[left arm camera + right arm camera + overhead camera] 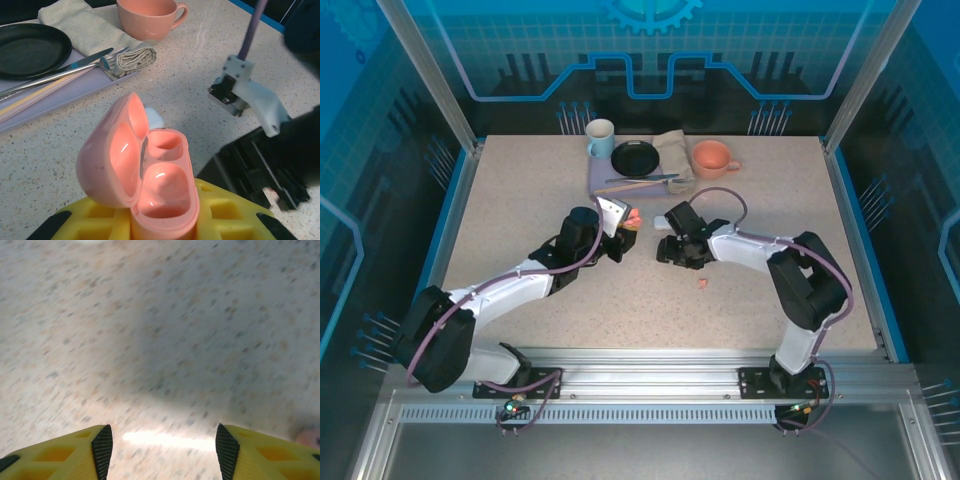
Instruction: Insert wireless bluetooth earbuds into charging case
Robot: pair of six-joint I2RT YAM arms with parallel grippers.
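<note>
A salmon-pink charging case (160, 175) stands upright between my left gripper's (162, 222) yellow fingers, lid swung open to the left. Its near well is empty; the far well (167, 141) is hollow too. From above, the left gripper (623, 228) holds the case (633, 217) at mid-table. My right gripper (672, 252) hovers just to its right, low over the table. Its jaws (160, 445) are open with only bare, blurred tabletop between them. A pink earbud (702, 284) lies loose on the table near the right gripper. A small white item (663, 224) rests between the grippers.
At the back sit a lavender tray (605, 182) with a black plate (635, 158) and cutlery (642, 181), a blue-and-white mug (600, 138), a folded cloth (672, 150) and a pink mug (712, 158). The enclosure's posts and walls border the table.
</note>
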